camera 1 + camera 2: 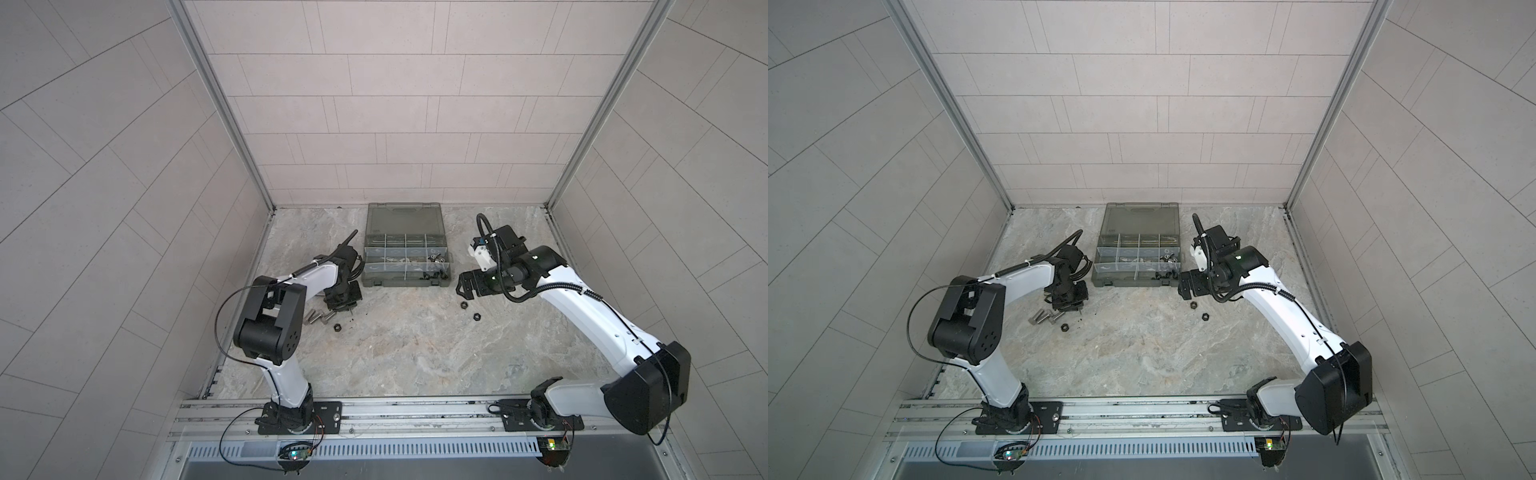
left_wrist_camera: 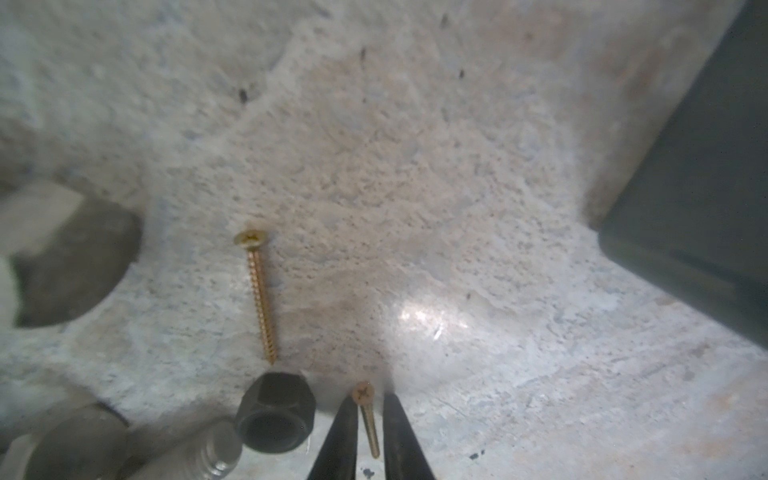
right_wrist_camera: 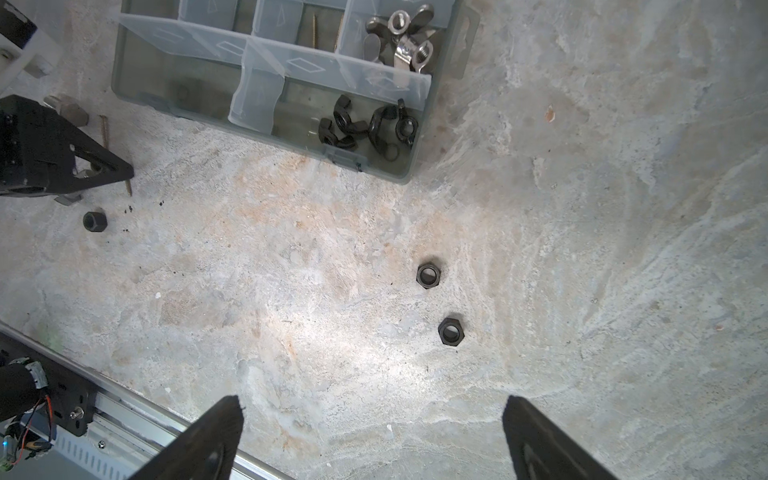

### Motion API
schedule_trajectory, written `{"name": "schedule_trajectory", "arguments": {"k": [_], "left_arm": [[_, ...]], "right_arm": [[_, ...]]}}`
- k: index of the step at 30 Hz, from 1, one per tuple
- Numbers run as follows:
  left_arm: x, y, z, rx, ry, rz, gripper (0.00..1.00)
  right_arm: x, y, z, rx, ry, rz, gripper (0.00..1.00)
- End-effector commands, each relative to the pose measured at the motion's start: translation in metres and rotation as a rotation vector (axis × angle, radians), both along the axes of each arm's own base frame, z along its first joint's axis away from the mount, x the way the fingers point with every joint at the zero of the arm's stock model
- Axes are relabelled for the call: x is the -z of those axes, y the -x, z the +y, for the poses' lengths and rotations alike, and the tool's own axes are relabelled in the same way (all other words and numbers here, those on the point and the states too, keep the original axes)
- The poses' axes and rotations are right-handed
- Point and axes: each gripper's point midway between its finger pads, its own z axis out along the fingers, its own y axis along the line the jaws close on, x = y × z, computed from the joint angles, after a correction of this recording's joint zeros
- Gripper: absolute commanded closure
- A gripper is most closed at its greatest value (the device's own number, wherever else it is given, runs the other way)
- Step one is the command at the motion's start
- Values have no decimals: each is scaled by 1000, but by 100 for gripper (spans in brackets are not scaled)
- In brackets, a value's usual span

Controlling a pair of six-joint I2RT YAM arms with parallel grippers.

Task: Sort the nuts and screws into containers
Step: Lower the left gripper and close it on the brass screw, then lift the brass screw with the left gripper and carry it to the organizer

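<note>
Black wing nuts (image 3: 365, 124) in corner compartment (image 3: 299, 110)

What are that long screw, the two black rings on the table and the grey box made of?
Long screw: probably steel with a yellow, brassy plating; it glints gold. Black rings: metal hex nuts, likely dark-coated steel, matt. Grey box: translucent plastic; contents show through its walls.

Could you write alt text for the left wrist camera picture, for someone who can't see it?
The left gripper has its two dark tips either side of a short brass screw lying on a stone-look table. A longer brass screw, a black nut and a silver bolt lie nearby, with a dark case beyond.
</note>
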Motion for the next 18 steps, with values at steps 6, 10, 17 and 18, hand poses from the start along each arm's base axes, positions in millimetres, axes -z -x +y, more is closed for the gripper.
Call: {"name": "schedule_trajectory", "arguments": {"k": [6,10,17,18], "left_arm": [[33,28,4,36,-23,140,96],[25,29,3,60,-23,143,99],[-4,14,-3,102,-23,98,100],[-8,11,-5,107,-22,88,100]], "right_arm": [[-2,10,-9,32,-13,6,1],[-1,12,-11,39,-20,10,1],[-5,9,-12,42,-29,-3,1],[-6,9,-12,41,-31,-6,1]]}}
